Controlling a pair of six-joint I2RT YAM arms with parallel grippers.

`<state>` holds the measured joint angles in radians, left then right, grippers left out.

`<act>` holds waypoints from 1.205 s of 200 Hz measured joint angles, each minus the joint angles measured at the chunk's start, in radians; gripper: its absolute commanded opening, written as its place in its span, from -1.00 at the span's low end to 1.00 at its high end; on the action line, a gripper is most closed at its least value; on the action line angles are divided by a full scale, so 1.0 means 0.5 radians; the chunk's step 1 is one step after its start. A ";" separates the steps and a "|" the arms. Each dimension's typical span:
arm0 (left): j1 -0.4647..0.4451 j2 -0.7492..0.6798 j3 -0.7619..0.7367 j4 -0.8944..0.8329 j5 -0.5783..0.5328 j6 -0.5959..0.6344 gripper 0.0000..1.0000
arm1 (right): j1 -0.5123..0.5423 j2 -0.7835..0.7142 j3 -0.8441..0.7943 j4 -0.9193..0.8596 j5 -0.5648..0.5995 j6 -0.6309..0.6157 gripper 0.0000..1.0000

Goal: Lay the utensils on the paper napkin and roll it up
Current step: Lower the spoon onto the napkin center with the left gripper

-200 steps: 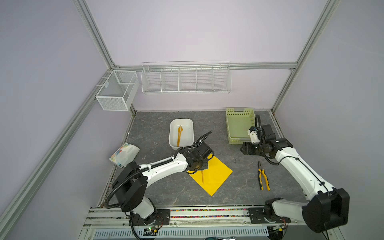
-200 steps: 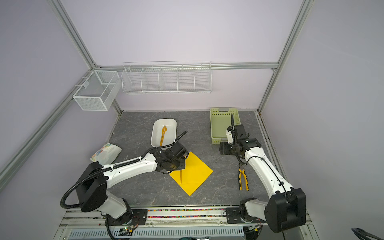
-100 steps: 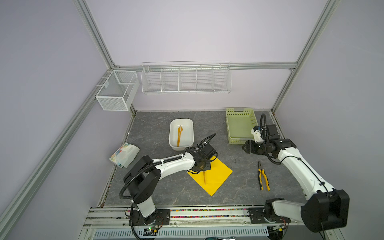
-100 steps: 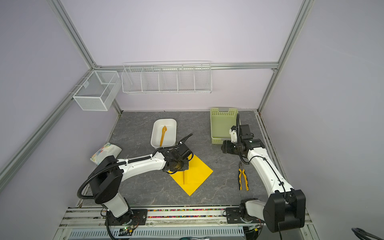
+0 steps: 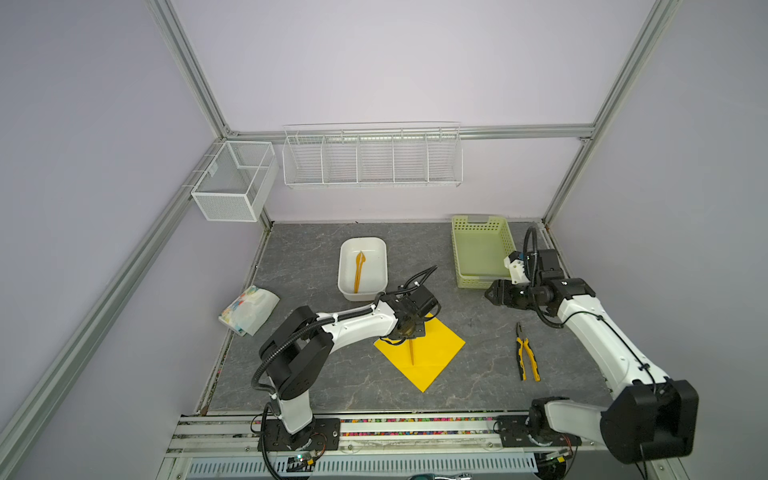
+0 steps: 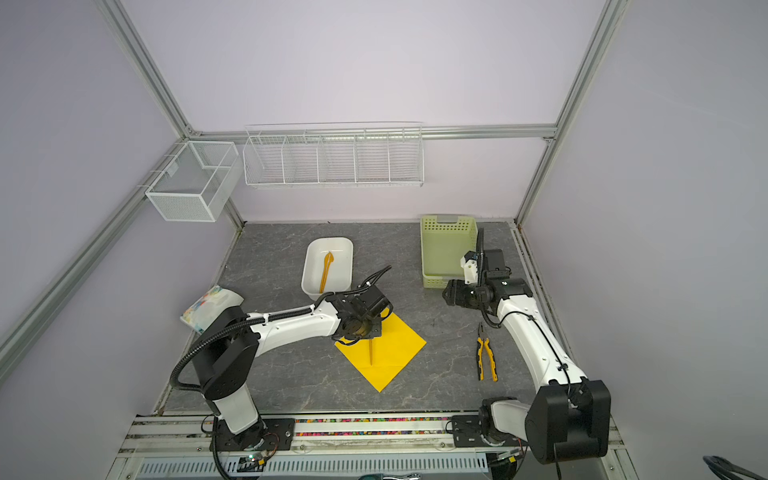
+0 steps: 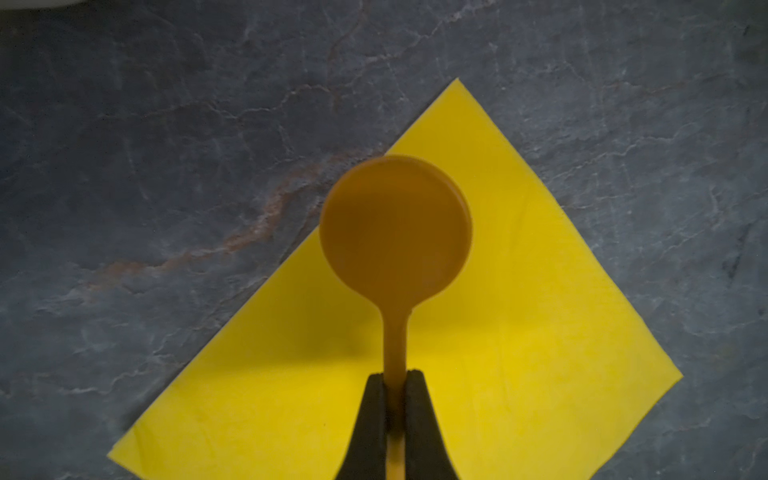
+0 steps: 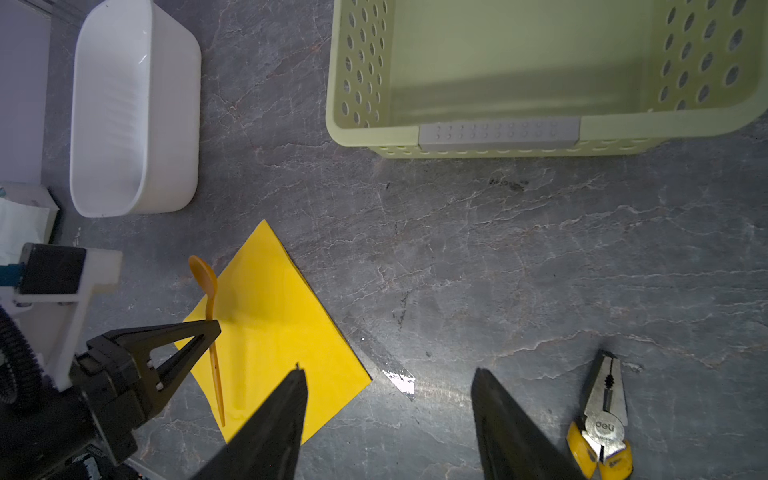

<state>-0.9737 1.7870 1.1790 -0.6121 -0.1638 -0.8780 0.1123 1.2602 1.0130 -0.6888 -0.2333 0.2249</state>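
Left gripper (image 7: 395, 376) clamped on spoon (image 7: 395, 232) handle, spoon low over napkin (image 7: 519, 332) mid-table, bowl overhanging its edge, contact with the paper unclear; another orange utensil (image 5: 358, 272) lies in tub (image 5: 384, 266); right gripper (image 8: 387, 372) wide apart, holding nothing, near pliers (image 8: 604, 411).

Pliers (image 8: 604, 415): "deli" on joint (small print).

Both top views look steeply down from high at the front onto the whole worktop (image 5: 316, 257). Left wrist view sits close above the paper napkin (image 7: 519, 291), facing down; right wrist view, farther off, shares it.
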 measured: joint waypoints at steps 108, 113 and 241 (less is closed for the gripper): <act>0.000 0.091 0.031 0.002 -0.009 0.001 -1.00 | -0.018 0.000 -0.009 0.013 -0.034 0.005 0.32; 0.000 0.095 0.032 0.002 -0.008 0.001 -1.00 | -0.020 0.000 -0.009 0.013 -0.037 0.005 0.32; 0.000 0.144 0.037 0.002 -0.008 0.000 -0.97 | -0.039 -0.014 -0.011 0.014 -0.060 0.006 0.33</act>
<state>-0.9737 1.8591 1.1976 -0.6109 -0.1680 -0.8780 0.0929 1.2530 1.0077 -0.6815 -0.2630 0.2279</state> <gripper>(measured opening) 0.058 0.663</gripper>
